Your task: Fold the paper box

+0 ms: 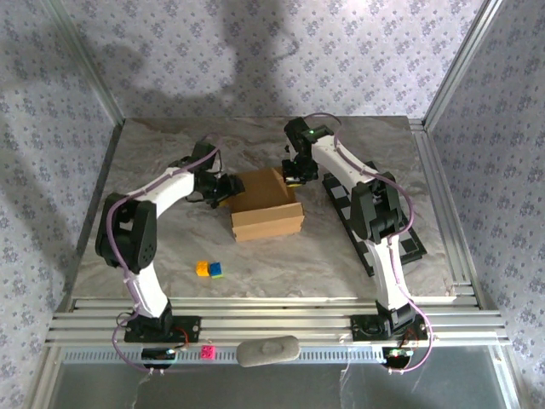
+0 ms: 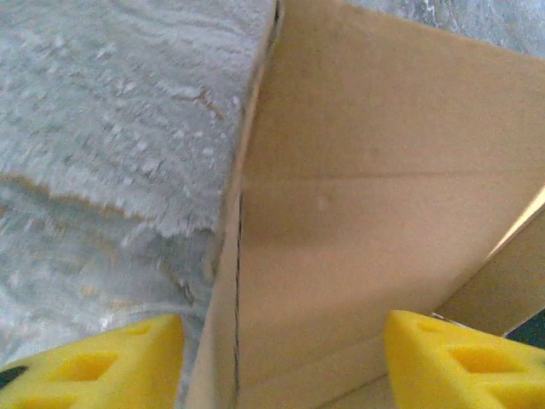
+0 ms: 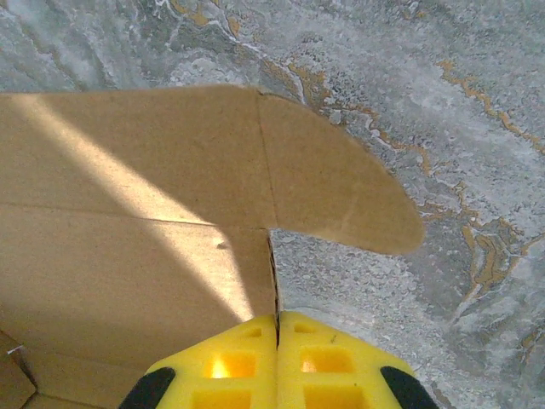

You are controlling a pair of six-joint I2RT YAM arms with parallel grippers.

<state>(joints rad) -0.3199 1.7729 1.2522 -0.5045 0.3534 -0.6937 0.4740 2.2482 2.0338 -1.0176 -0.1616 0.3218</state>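
The paper box (image 1: 266, 207), a shallow tan-brown cardboard mailer, sits on the grey marbled table (image 1: 170, 247) between my arms. My left gripper (image 2: 281, 354) stands spread astride one wall (a yellow pad either side), and my right gripper (image 3: 277, 336) is pressed together at a corner.

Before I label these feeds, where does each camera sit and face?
Top external: above and behind the robot, looking down on the table; left arm and right arm reach the paper box.
Left wrist: rides the arm, looking along the open left gripper astride a box wall.
Right wrist: rides the arm, looking past the shut right gripper at a flap.
Shared: paper box, table.
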